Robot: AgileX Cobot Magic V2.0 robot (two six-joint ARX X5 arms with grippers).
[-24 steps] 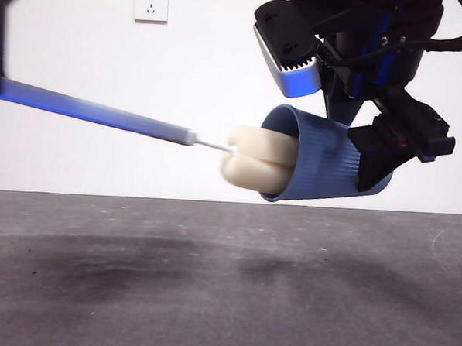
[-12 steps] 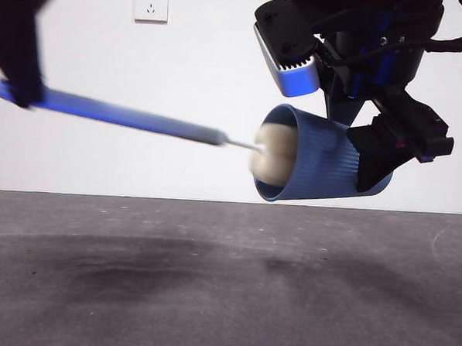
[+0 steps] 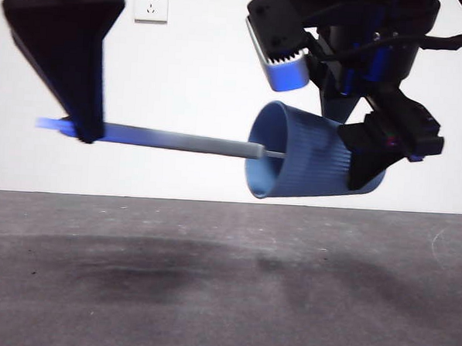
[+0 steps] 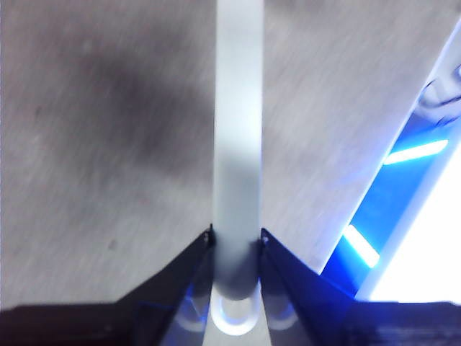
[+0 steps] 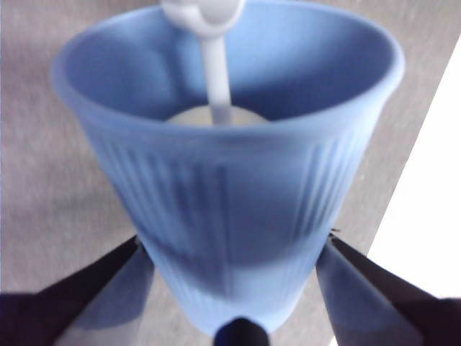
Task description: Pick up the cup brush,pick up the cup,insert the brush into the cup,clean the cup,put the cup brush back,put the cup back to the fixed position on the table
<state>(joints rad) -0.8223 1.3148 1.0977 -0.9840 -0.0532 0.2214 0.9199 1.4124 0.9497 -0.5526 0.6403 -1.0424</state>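
Observation:
My right gripper (image 3: 371, 153) is shut on the blue ribbed cup (image 3: 309, 158) and holds it on its side above the table (image 3: 225, 281), mouth turned left. The cup fills the right wrist view (image 5: 230, 180) between my jaws. My left gripper (image 3: 82, 130) is shut on the grey handle of the cup brush (image 3: 186, 142), held level and reaching right into the cup's mouth. The handle runs up the left wrist view (image 4: 238, 144) from between my jaws. The cream sponge head sits deep inside the cup (image 5: 216, 115); it is hidden in the front view.
A white wall socket (image 3: 151, 4) is on the back wall. The dark grey table below both grippers carries soft shadows.
My left gripper has moved right and pushed the brush in: the sponge head went from outside the cup's mouth to fully inside. The cup has tilted and shifted slightly left.

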